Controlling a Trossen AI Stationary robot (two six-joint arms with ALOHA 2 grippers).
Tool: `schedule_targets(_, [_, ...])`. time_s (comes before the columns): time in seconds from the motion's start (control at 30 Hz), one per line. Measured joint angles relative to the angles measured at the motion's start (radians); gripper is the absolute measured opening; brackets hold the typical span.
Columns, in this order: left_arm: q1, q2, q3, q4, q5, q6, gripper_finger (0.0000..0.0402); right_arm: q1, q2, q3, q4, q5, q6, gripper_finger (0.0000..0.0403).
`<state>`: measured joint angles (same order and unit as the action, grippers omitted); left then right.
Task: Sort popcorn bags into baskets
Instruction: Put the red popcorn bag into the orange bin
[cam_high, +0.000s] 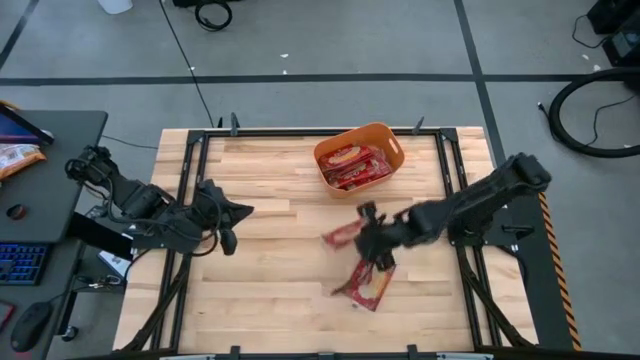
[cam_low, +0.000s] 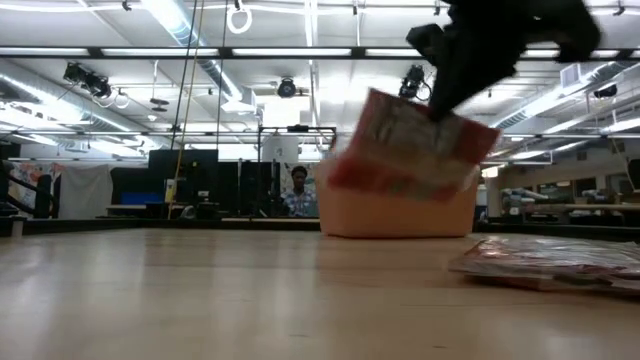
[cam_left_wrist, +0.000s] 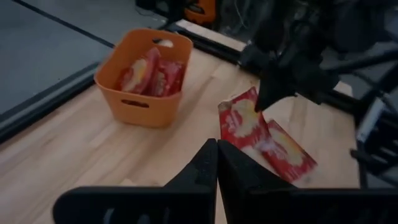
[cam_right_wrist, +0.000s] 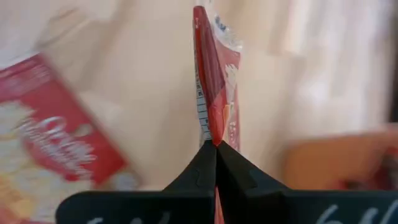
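Note:
My right gripper (cam_high: 368, 232) is shut on a red popcorn bag (cam_high: 342, 234) above the middle of the table. The bag shows tilted in the low view (cam_low: 410, 150) and edge-on in the right wrist view (cam_right_wrist: 214, 74). Another red bag lies flat on the table nearer the front edge; it also shows in the low view (cam_low: 550, 262). The orange basket (cam_high: 392, 140) stands at the far middle with several bags (cam_high: 355, 165) inside. My left gripper (cam_high: 228, 240) is shut and empty at the table's left, its fingers together in the left wrist view (cam_left_wrist: 216, 155). My right gripper pinches the bag's edge (cam_right_wrist: 216, 134) between its two fingers. The fingers come from above, slanting in from the table's right. The bag is lifted clear of the table and hangs tilted below the gripper (cam_low: 445, 112).
A bag on the table shows beside the held one in the right wrist view (cam_right_wrist: 56, 149) and in the left wrist view (cam_left_wrist: 286, 152). The basket (cam_left_wrist: 144, 81) stands beyond the held bag. A dark desk with a keyboard (cam_high: 20, 265) stands off the table's left side.

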<state>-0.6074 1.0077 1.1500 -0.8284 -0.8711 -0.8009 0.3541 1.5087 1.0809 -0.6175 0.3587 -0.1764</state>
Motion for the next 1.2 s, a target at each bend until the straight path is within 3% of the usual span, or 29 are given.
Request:
schedule_targets(0.2, [0.037, 0.0, 0.0, 0.045, -0.05, 0.006, 0.0013, -0.114, -0.185, 0.0, -0.003, 0.089, -0.033, 0.0004])
schedule_targets(0.33, [0.069, 0.0, 0.0, 0.06, -0.085, 0.035, 0.0013, -0.176, -0.292, 0.0, 0.04, 0.14, -0.188, 0.0003])
schedule_targets(0.5, [0.123, 0.0, 0.0, 0.072, -0.13, 0.063, 0.0013, -0.346, -0.328, 0.0, 0.042, 0.066, -0.41, 0.0003])
schedule_targets(0.8, [0.207, 0.0, 0.0, 0.082, -0.127, 0.183, 0.0013, -0.613, -0.192, 0.0, 0.116, -0.124, -0.691, 0.0004])
schedule_targets(1.07, [0.243, 0.0, 0.0, 0.074, -0.127, 0.211, 0.0013, -0.748, 0.008, 0.0, 0.174, -0.207, -0.769, 0.0004])
schedule_targets(1.2, [0.243, 0.0, 0.0, 0.068, -0.111, 0.211, 0.0013, -0.775, 0.101, 0.001, 0.092, -0.353, -0.759, 0.0004])
